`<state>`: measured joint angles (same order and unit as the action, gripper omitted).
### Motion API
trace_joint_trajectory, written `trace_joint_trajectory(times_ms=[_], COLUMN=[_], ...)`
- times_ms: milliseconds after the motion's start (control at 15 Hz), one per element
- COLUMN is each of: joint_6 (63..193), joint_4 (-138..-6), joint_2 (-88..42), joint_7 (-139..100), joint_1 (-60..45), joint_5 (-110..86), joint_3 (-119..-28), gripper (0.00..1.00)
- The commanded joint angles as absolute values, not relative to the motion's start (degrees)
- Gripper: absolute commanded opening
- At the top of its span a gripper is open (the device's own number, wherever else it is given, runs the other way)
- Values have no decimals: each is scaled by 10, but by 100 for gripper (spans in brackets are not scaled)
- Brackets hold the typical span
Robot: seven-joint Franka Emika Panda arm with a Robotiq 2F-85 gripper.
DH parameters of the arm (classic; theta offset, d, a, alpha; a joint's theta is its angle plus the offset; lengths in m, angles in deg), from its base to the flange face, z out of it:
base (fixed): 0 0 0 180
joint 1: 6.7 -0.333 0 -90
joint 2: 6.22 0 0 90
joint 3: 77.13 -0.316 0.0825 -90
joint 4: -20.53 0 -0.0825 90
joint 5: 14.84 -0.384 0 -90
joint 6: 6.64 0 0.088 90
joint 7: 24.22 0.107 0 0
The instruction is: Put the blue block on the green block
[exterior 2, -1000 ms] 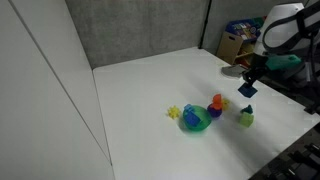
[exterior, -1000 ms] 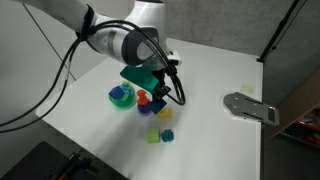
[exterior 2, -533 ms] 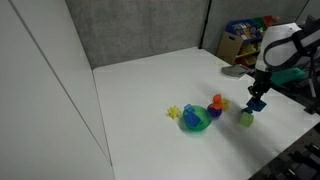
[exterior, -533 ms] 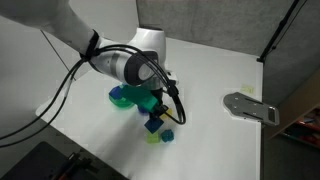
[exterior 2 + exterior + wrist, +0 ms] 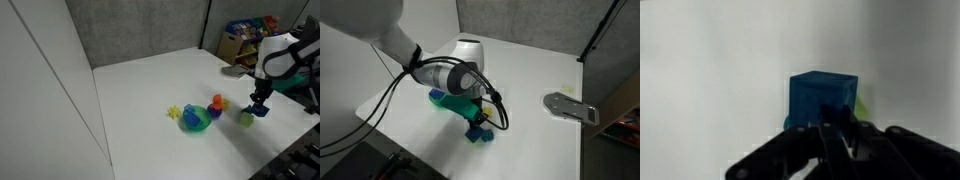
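Note:
My gripper (image 5: 476, 115) is shut on the deep-blue block (image 5: 476, 126) and holds it low over the white table. The lime-green block (image 5: 470, 137) sits right beneath and beside it, mostly hidden by the blue block. In an exterior view the blue block (image 5: 259, 110) hangs from the gripper (image 5: 260, 102), just beside and slightly above the green block (image 5: 246, 119). In the wrist view the blue block (image 5: 823, 98) fills the space between the fingers (image 5: 830, 132), with a sliver of the green block (image 5: 858, 101) showing past its right edge. I cannot tell whether the blocks touch.
A cluster of toys with a blue-green bowl (image 5: 195, 118) and an orange-red piece (image 5: 217, 101) lies close by, and a yellow piece (image 5: 174, 112) beyond. A grey metal fixture (image 5: 570, 106) sits near the table edge. Boxes (image 5: 240, 42) stand behind.
The gripper has come down with the blue block and moved toward the green block, from well above the toys to just over it.

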<state>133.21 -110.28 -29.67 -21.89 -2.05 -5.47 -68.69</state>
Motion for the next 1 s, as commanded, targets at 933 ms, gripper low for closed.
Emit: trace_joint_trajectory(times_ms=[933], joint_6=[1407], joint_4=[-1112], joint_2=[-322], joint_7=[-168], joint_1=[-77], joint_5=[17], joint_3=[-665], gripper=[6])
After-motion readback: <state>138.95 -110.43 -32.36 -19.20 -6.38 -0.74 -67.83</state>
